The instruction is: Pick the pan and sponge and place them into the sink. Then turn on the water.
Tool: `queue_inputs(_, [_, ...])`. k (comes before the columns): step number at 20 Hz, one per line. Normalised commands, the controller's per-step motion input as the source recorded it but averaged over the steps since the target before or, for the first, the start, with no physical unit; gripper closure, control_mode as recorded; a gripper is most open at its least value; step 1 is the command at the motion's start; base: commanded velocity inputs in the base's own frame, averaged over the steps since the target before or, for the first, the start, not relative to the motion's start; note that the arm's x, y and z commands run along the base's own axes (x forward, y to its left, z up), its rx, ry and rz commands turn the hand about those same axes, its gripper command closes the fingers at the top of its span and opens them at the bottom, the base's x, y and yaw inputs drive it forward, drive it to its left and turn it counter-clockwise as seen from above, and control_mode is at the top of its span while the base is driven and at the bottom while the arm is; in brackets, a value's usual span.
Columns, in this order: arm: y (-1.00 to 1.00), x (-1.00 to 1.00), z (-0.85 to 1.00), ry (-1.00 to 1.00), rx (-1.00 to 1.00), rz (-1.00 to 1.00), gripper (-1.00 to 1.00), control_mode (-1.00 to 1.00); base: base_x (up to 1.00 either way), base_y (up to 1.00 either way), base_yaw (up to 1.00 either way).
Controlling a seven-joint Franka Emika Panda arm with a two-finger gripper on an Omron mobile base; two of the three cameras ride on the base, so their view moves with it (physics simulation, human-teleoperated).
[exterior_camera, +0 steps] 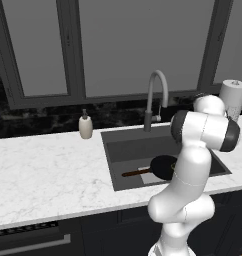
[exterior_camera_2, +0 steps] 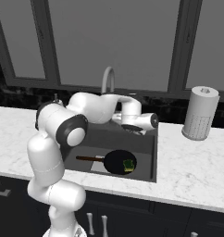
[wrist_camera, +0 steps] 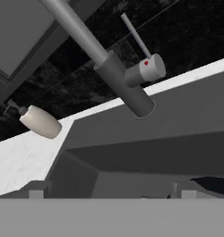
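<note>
Over on the left of the marble surface [exterior_camera: 48, 170], the cream soap bottle [exterior_camera: 85, 125] stands untouched, well apart from the action. Moving right, there's the sink [exterior_camera: 115, 165], and the pan [exterior_camera_2: 118, 162] lies flat on its floor, the red-brown handle [exterior_camera_2: 90, 158] pointing left. The green sponge [exterior_camera_2: 128, 164] sits right inside the pan, on its right half. So both things look to be in the basin, and that part of the job seems finished.

Now it's the water step. The tap [exterior_camera: 157, 95] arches over the back of the sink, no blue stream falling from it. The gripper [exterior_camera_2: 132, 129] hovers above the basin, just in front of the tap's base, fingers [wrist_camera: 36, 190] spread wide and holding nothing. From the hand view, the tap's lever [wrist_camera: 137, 39] rises as a thin rod out of a pale knob with a red dot, ahead of the hand and apart from it.

Next move, by the look of it: close in on that lever, get a finger against the thin rod, and push it over. It's slim, so the aim needs care. Far right, the paper towel roll [exterior_camera_2: 201, 113] stands clear.
</note>
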Motion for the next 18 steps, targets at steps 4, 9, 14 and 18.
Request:
queue_inputs(4, [0.12,0.32,0.06,0.00,0.01,-0.03,-1.00,-1.00,0.00,0.00,0.00])
queue_inputs(9, [0.05,0.28,0.00,0.00,0.04,0.00,-1.00,-1.00,0.00,0.00,0.00])
queue_inputs(14, [0.00,0.42,0.00,0.00,0.09,0.00,-1.00,-1.00,0.00,0.00,0.00])
queue_inputs(18, [0.00,0.38,0.00,0.00,0.05,0.00,-1.00,-1.00,0.00,0.00,0.00])
